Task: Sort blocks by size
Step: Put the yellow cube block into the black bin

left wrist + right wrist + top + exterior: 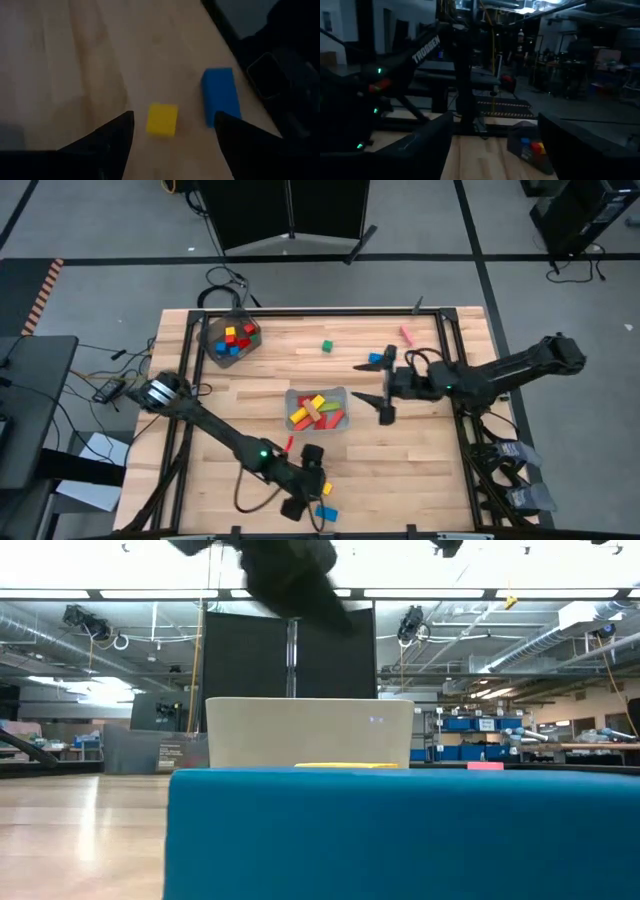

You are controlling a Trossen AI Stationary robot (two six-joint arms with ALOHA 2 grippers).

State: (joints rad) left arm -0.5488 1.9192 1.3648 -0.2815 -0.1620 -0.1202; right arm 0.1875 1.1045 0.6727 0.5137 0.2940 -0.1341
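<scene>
My left gripper (308, 502) is open near the table's near edge. In the left wrist view a yellow cube (162, 120) lies on the table between its open fingers, untouched, and a blue bar (220, 95) lies flat just beside one finger. That blue bar (400, 830) fills the front of the low view. My right gripper (372, 385) is open and empty, right of the clear tray (340, 395) that holds several long blocks. A blue block (375, 358) lies by its far finger. A dark bowl (230, 340) at the far left holds several cubes.
A green cube (326, 346) and a pink bar (405, 335) lie loose toward the far edge. A red piece is part of the left arm. The bowl also shows in the right wrist view (527, 147). The yellow cube and the blue bar lie between the tray and the near edge.
</scene>
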